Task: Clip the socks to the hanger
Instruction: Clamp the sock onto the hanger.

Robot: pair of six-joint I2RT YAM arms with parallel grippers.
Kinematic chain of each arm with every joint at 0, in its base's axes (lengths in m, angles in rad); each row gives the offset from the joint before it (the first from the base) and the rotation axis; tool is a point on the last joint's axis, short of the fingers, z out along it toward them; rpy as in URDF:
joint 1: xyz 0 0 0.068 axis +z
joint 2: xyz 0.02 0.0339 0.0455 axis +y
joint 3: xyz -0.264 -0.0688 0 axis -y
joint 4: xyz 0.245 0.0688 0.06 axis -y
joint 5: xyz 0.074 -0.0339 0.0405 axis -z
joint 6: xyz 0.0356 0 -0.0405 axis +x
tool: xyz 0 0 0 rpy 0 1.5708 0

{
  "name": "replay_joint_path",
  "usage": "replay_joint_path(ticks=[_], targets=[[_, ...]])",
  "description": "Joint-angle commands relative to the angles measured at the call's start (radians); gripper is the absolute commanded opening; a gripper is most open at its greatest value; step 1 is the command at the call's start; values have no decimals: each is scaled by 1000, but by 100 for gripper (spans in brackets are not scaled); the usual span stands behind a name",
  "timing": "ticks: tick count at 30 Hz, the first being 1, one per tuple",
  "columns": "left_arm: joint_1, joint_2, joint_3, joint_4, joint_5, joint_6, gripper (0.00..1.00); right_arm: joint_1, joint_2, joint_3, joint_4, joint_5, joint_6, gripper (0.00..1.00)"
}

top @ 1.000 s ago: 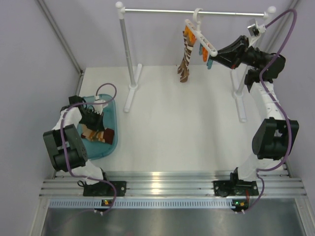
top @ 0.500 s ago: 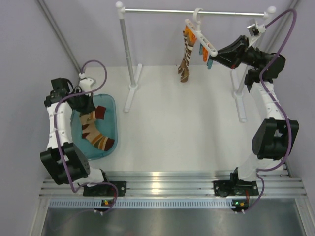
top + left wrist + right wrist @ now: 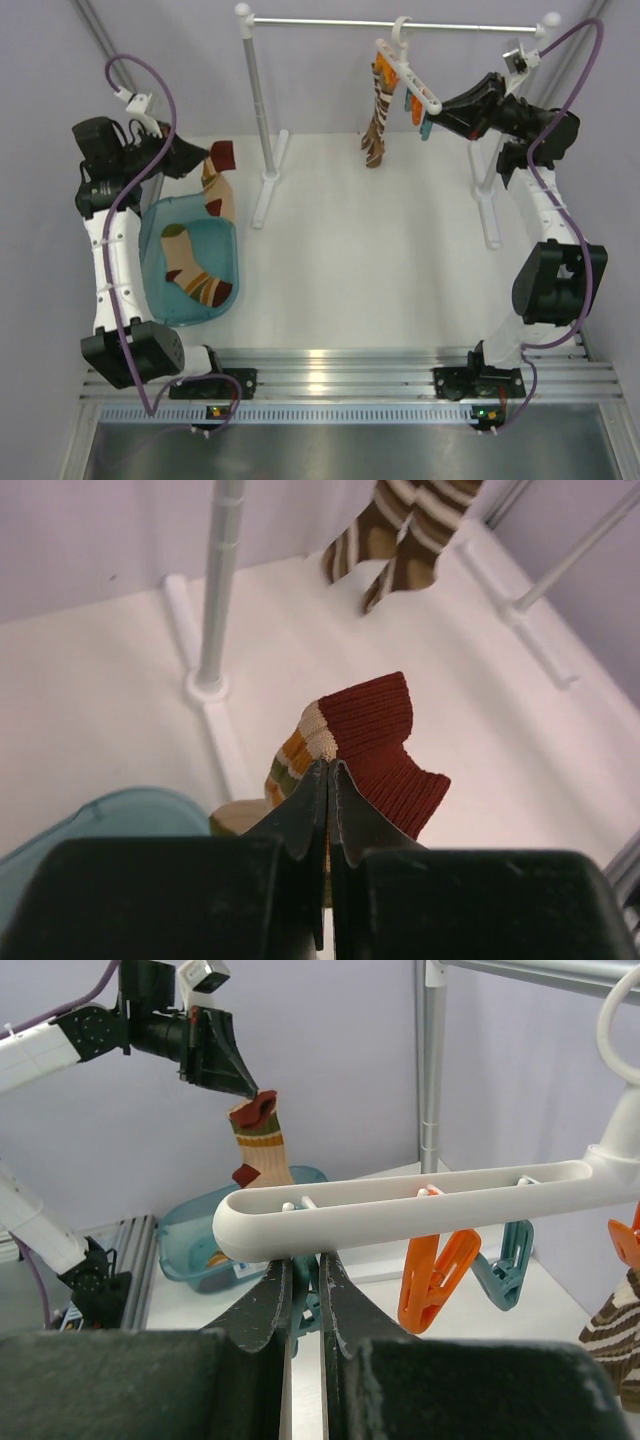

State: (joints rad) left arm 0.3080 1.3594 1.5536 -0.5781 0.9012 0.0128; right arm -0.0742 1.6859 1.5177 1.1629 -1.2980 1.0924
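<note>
Left tool (image 3: 203,158) high, clamped, right tool (image 3: 432,112) outstretched, clamped

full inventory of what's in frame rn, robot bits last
table: 1, white
rail: 1, metal on white posts, at back
basin: 1, teal, table's left side
hanger: 1, white, hooked on rail
brown socks: 2, dark brown and white, clipped to hanger
raised sock: 1, tan with orange, olive, maroon bands, held above basin
basin sock: 1, same stripes, lying in basin
loose clips: several, orange and teal, under hanger
end clip: 1, teal, hanger's free end
left gripper: shut on raised sock
right gripper: shut on end clip
</note>
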Motion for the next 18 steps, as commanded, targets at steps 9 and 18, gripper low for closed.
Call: replay_joint_path(ticks=[9, 18], targets=[[-518, -52, -196, 813, -215, -366, 0, 19, -57, -34, 9, 114, -19, 0], [-865, 10, -297, 981, -555, -93, 0, 34, -71, -82, -41, 192, 12, 0]])
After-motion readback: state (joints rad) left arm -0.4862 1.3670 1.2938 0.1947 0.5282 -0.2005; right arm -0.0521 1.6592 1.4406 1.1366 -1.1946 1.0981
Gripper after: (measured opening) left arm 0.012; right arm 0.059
